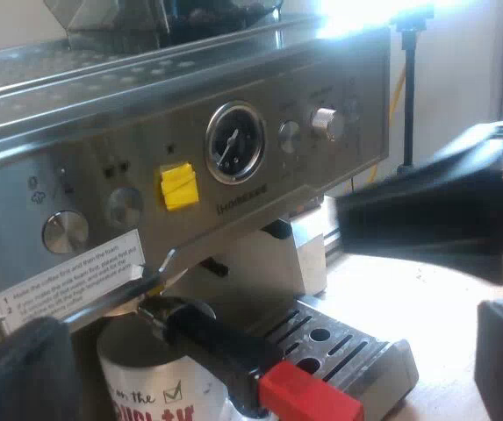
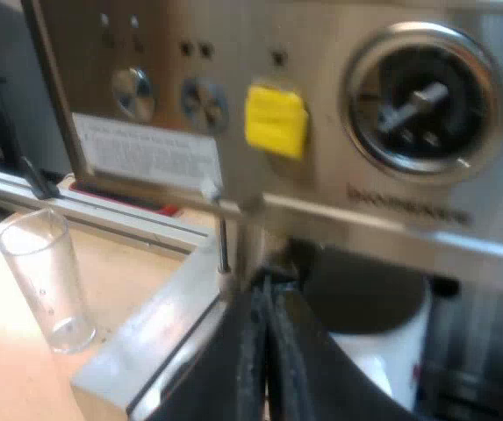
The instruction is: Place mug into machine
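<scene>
White mug stands upright under the holder; left gripper wide, right gripper pressed together.

The left wrist view looks from above the drip tray, down and slantwise along the front of the espresso machine. It is close, yet takes in everything from the bean hopper on top down to the mug. The right wrist view faces the same front panel almost square-on and much nearer, from about the level of its lower edge. Both views share the round gauge, yellow tag, white label and mug.
</scene>
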You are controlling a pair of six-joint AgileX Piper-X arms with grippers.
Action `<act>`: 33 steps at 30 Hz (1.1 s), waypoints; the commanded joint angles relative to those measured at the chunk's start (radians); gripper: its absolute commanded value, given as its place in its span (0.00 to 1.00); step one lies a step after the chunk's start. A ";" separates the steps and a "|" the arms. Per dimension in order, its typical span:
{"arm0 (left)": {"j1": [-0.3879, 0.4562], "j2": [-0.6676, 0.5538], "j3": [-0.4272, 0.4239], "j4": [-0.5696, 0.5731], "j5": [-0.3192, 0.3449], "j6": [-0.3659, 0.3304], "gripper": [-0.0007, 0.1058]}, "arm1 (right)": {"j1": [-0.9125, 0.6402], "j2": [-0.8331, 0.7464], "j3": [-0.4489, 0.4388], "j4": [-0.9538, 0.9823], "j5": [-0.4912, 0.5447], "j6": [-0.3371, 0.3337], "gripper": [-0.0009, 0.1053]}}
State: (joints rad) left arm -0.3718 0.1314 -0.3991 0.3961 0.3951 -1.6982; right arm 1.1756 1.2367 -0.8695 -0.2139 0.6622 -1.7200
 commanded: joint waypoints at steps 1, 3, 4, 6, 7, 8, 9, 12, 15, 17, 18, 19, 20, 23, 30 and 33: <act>-0.004 -0.005 -0.011 0.000 0.006 -0.002 0.88 | -0.023 0.041 -0.056 -0.005 -0.033 -0.013 0.01; -0.004 -0.005 -0.011 0.000 0.006 -0.002 0.88 | -0.039 0.083 -0.092 -0.005 -0.050 -0.012 0.01; -0.004 -0.005 -0.011 0.000 0.006 -0.002 0.88 | -0.045 0.092 -0.104 -0.005 -0.051 -0.012 0.01; -0.004 -0.005 -0.011 0.002 0.006 -0.002 0.88 | -0.058 0.119 -0.131 -0.007 -0.053 -0.012 0.01; -0.004 -0.005 -0.011 0.002 0.006 -0.002 0.88 | -0.058 0.119 -0.131 -0.007 -0.053 -0.012 0.01; -0.004 -0.005 -0.011 0.002 0.006 -0.002 0.88 | -0.068 0.135 -0.145 -0.007 -0.056 -0.016 0.01; -0.004 -0.005 -0.011 0.002 0.006 -0.002 0.88 | -0.070 0.144 -0.158 -0.010 -0.063 -0.025 0.01; -0.004 -0.005 -0.011 0.002 0.006 -0.002 0.88 | -0.078 0.164 -0.181 -0.017 -0.062 -0.058 0.01; -0.004 -0.005 -0.011 0.002 0.006 -0.002 0.88 | -0.092 0.188 -0.212 -0.022 -0.064 -0.061 0.01; -0.004 -0.005 -0.011 0.002 0.006 -0.002 0.88 | -0.102 0.201 -0.221 -0.034 -0.061 -0.077 0.01; -0.004 -0.005 -0.011 0.002 0.006 -0.002 0.88 | -0.107 0.209 -0.228 -0.036 -0.057 -0.081 0.01; -0.004 -0.005 -0.011 0.002 0.006 -0.002 0.88 | -0.111 0.210 -0.231 -0.036 -0.052 -0.081 0.01; -0.004 -0.005 -0.011 0.002 0.006 -0.002 0.88 | -0.119 0.217 -0.235 -0.036 -0.048 -0.081 0.01; -0.004 -0.005 -0.011 0.002 0.006 -0.002 0.88 | -0.148 0.228 -0.236 -0.036 -0.022 -0.081 0.01; -0.004 -0.005 -0.011 0.002 0.006 -0.002 0.88 | -0.196 0.235 -0.236 -0.036 0.048 -0.110 0.01; -0.004 -0.005 -0.011 0.002 0.006 -0.002 0.88 | -0.204 0.235 -0.236 -0.036 0.053 -0.111 0.01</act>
State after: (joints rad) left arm -0.3718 0.1314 -0.3991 0.4091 0.3951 -1.6982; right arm 1.0317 1.4583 -1.0943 -0.2367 0.6131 -1.8135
